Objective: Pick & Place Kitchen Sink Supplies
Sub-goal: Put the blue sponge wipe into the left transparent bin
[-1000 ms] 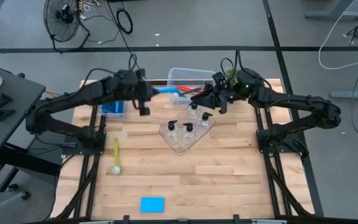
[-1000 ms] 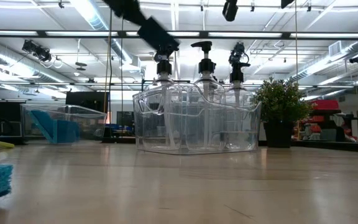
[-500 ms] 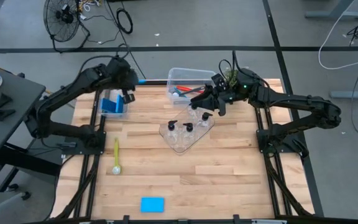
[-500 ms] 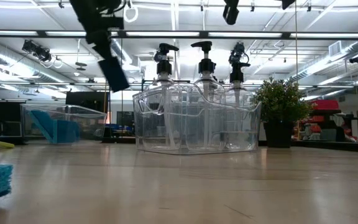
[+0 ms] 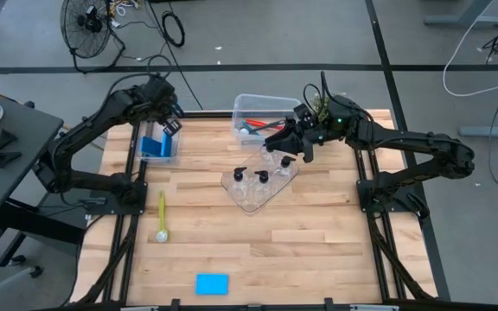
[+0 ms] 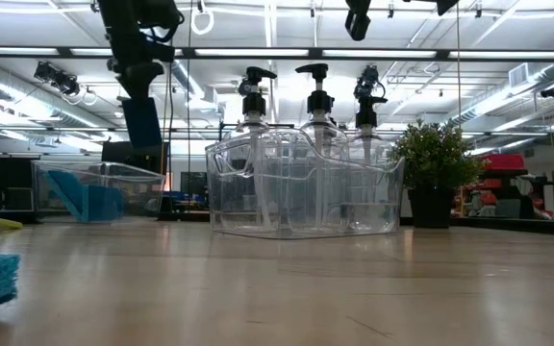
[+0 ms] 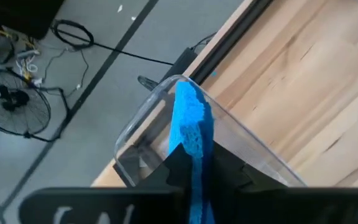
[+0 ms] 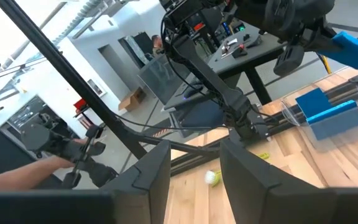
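Now the left gripper (image 5: pixel 170 123) hangs over the small clear bin (image 5: pixel 156 147) at the table's far left; a second ago it reached toward the middle, beside the far clear bin (image 5: pixel 262 106). Its jaws are clamped on a blue sponge (image 7: pixel 192 134), held edge-up above the bin's rim in the left wrist view. Another blue sponge (image 5: pixel 152 149) leans inside that bin. The right gripper (image 5: pixel 277 145) has not moved, poised over the clear tray (image 5: pixel 251 199) at centre, fingers apart with nothing between them. Four clear bottles with black pump tops (image 5: pixel 261 177) stand in the tray. A red and a blue brush (image 5: pixel 251 126) lie in the far bin. A yellow-green brush (image 5: pixel 162 216) lies flat on the near left boards, and a lighter blue sponge (image 5: pixel 212 283) sits alone at the near edge. The table (image 5: pixel 318 233) is pale butcher-block wood, planks running left to right. A green potted plant (image 6: pixel 435 173) stands at the far right. Grey floor beyond, with a fan (image 5: pixel 87 22) and cables. A person's hand (image 8: pixel 61 152) holds a controller in the room beyond.
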Robot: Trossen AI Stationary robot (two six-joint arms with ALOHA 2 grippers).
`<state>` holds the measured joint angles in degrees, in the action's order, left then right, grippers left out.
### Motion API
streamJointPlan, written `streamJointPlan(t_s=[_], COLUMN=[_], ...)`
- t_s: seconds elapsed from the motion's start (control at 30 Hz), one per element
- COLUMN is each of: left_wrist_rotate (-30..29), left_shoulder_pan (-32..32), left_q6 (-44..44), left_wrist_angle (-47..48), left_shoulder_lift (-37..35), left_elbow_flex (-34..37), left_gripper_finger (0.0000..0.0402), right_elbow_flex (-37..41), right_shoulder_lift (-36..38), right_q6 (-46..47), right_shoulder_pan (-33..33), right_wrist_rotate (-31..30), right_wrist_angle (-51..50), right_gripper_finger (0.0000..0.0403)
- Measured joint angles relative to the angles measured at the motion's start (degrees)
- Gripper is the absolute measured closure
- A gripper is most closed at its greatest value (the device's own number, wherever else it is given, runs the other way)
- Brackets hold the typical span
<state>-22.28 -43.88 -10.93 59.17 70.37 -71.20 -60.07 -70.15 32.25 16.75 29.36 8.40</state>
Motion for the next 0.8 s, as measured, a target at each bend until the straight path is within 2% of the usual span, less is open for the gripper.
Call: streamJointPlan(t_s=[0.13, 0.2, 0.43, 0.63, 0.8], left_wrist_rotate=[0.1, 1.9, 1.8, 7.6, 13.4], left_shoulder_pan=[-0.2, -0.6, -1.7, -1.6, -0.5], left_q6=[7.7, 8.3, 10.8, 10.7, 12.4], left_wrist_angle=[0.3, 1.2, 5.3, 5.0, 5.4], left_shoulder_lift=[0.0, 0.0, 0.0, 0.0, 0.0], left_elbow_flex=[0.0, 0.0, 0.0, 0.0, 0.0], left_gripper_finger=[0.035, 0.0336, 0.0242, 0.018, 0.0169], right_elbow_flex=[0.0, 0.0, 0.0, 0.0, 0.0], right_shoulder_lift=[0.0, 0.0, 0.0, 0.0, 0.0], right_q6=[0.0, 0.0, -0.1, -0.1, 0.0], right_shoulder_pan=[0.0, 0.0, 0.0, 0.0, 0.0], right_wrist_rotate=[0.0, 0.0, 0.0, 0.0, 0.0], right_wrist_angle=[0.0, 0.0, 0.0, 0.0, 0.0], right_gripper_finger=[0.0262, 0.0262, 0.0262, 0.0262, 0.0262])
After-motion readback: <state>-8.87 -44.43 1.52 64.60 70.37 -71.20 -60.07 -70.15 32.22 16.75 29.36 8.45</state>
